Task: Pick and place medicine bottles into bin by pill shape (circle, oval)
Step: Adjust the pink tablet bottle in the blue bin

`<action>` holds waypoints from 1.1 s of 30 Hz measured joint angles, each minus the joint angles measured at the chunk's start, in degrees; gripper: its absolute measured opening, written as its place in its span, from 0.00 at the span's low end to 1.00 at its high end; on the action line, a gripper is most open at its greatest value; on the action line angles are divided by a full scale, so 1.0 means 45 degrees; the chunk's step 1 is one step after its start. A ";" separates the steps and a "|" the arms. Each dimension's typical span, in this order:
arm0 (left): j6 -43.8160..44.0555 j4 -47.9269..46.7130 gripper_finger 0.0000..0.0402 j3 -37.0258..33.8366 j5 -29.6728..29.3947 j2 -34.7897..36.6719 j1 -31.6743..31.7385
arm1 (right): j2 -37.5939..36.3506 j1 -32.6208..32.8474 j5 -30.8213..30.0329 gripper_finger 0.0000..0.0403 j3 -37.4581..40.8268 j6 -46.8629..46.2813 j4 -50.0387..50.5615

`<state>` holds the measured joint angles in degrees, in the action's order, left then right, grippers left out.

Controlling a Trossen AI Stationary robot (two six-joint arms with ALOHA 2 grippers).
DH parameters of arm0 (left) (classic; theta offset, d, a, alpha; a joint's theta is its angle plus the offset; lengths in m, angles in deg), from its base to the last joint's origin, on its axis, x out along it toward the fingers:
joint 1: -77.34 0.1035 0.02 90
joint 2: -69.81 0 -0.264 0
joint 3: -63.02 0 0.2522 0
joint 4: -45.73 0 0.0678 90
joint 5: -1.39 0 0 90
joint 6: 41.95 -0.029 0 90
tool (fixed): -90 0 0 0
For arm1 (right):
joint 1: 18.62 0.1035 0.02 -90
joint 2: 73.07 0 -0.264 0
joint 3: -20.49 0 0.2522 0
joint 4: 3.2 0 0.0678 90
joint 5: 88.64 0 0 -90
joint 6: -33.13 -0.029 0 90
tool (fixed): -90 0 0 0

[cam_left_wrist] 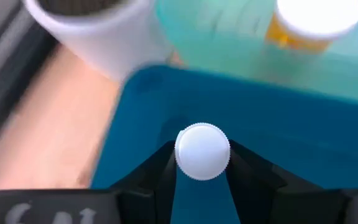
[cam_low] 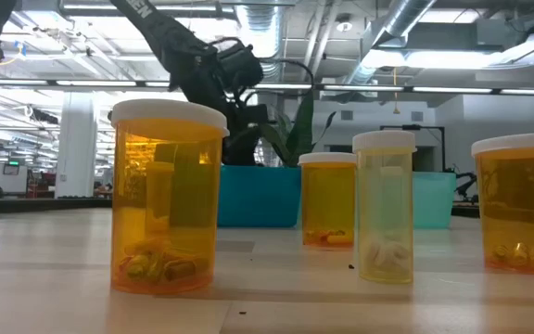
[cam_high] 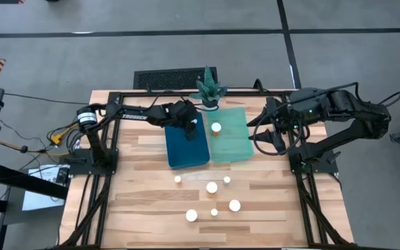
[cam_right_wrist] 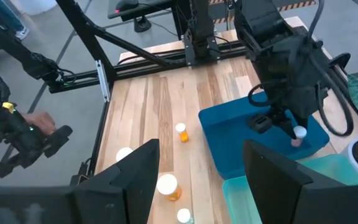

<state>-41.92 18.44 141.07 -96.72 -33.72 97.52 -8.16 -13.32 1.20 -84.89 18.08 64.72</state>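
The left gripper (cam_left_wrist: pixel 202 180) pinches a small clear pill bottle with a round white cap (cam_left_wrist: pixel 202 151) between its fingers, over the dark blue plastic bin (cam_high: pixel 186 147). The bottle stands straight up, cap on top. The right gripper (cam_high: pixel 261 139) waits open beside the light green bin (cam_high: pixel 233 139).

Left claw (cam_high: pixel 193 126) over dark blue bin (cam_high: pixel 187 147); one bottle (cam_high: pixel 216 128) in light green bin (cam_high: pixel 232 135).

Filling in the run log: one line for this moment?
left gripper: shut on bottle | over dark blue bin | right gripper: open, waiting beside light green bin
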 joint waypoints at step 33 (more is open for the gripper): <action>0.0477 -0.0714 0.62 0.0326 0.0716 -0.0338 -0.0068 | -0.0005 -0.0005 0.0024 0.59 0.0000 0.0107 0.0116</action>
<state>-39.77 15.22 142.54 -93.50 -35.24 97.22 -8.19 -13.34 1.30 -84.89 18.56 65.24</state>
